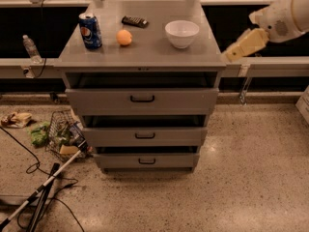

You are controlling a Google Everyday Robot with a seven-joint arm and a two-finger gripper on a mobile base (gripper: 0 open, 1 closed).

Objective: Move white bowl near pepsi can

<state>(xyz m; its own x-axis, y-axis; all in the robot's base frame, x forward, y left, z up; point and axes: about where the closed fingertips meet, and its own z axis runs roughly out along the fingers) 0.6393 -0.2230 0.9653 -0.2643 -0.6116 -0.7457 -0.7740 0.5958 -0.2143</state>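
My gripper (240, 47) hangs just off the right edge of the drawer cabinet (140, 100), well above its top and apart from the white bowl (181, 33). Whether it is open or closed I cannot tell.

The bowl stands upright on the right half of the cabinet top. The pepsi can (91, 30) stands at the far left of the same top, near that edge. The orange fruit (124, 37) lies between them, nearer the can, and a small dark flat object (134, 21) lies behind the fruit.

I see three likely risks:

- **The approach:** if I come in too low from the side, I may strike the cabinet edge or shove the bowl across the top instead of gripping it.
- **The grip:** the bowl is glossy and its wall curves, so a shallow hold on the rim could slip and drop it.
- **The carry:** the straight line to the can passes right over the fruit. If I carry the bowl too low I knock the fruit, which would roll into the can or off the top.

The can looks tall and narrow, and it stands close to the left edge. A bump from the bowl as I set it down could tip the can or push it over the side.
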